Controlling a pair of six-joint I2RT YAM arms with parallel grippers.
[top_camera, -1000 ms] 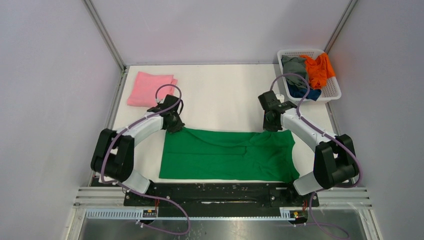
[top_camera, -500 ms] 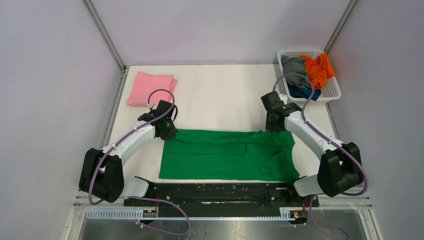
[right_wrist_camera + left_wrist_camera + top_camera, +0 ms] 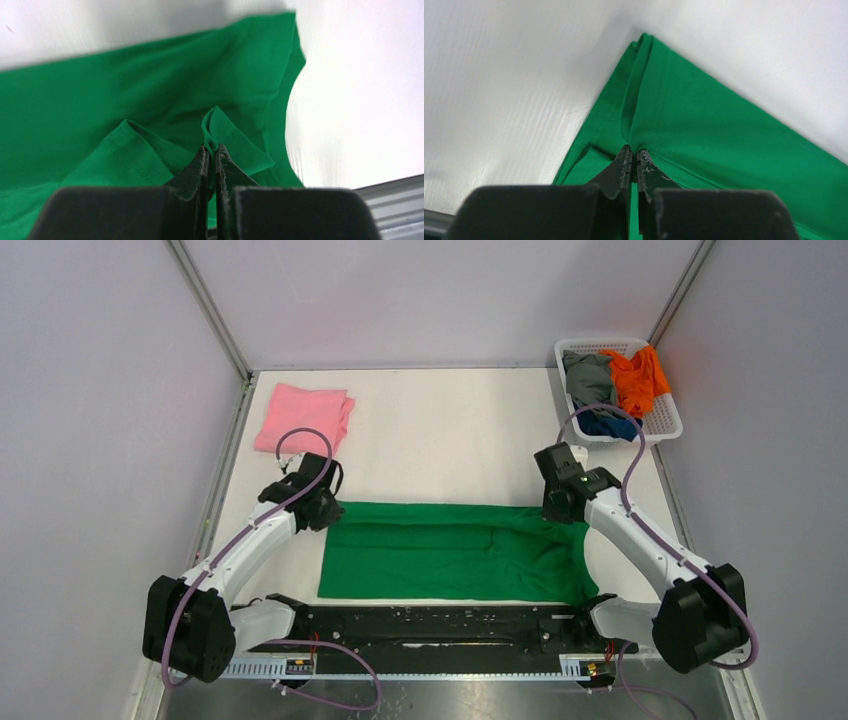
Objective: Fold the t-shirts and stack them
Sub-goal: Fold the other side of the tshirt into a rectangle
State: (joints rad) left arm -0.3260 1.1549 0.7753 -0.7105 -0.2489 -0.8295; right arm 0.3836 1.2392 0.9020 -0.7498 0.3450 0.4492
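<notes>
Top external: your left end effector (image 3: 325, 510) and right end effector (image 3: 561, 510) are pinching closed on the bright green cloth t-shirt (image 3: 450, 552); thin bites are risking slipping off.

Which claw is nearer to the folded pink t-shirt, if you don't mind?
Left. The left claw grips the green t-shirt at its left edge, close in front of the pink t-shirt; the right claw pinches it inward of the far right corner, across the table.

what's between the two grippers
The folded-over layer of the green shirt, pinched by the left gripper at one end and the right gripper toward the other; the top view shows it.
</notes>
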